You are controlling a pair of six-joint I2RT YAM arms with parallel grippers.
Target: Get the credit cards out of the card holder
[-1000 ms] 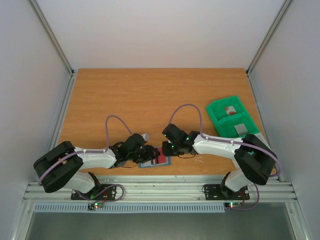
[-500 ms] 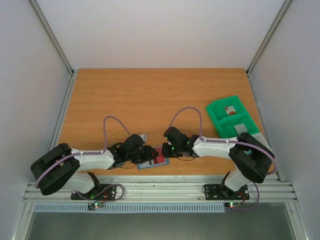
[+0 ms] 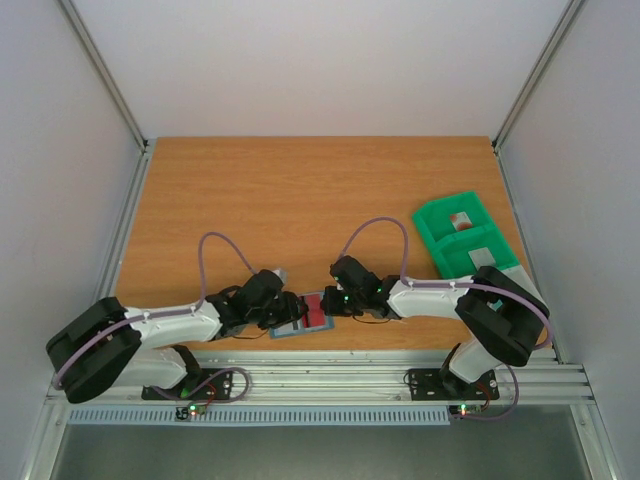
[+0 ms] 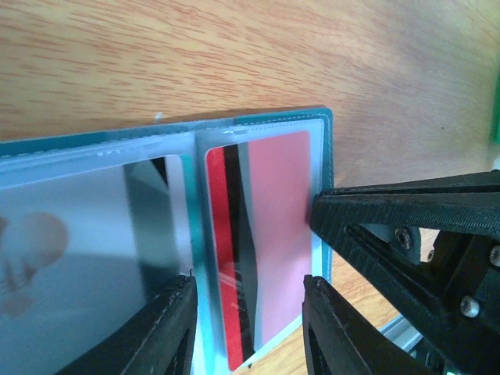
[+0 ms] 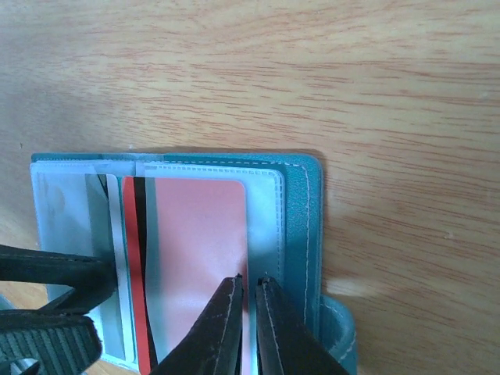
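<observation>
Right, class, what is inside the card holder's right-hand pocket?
A red card with a black stripe shows through the plastic. The right gripper covers part of it; anything beneath the card is hidden.

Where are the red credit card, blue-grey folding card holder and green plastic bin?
Red credit card (image 5: 195,250), right wrist view, its pink face.
Blue-grey folding card holder (image 5: 301,234), right wrist view, stitched right border.
Green plastic bin (image 3: 428,232), top external view, left wall.

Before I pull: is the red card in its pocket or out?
In: the red card lies under the card holder's clear sleeve, right gripper tips at its edge.
</observation>
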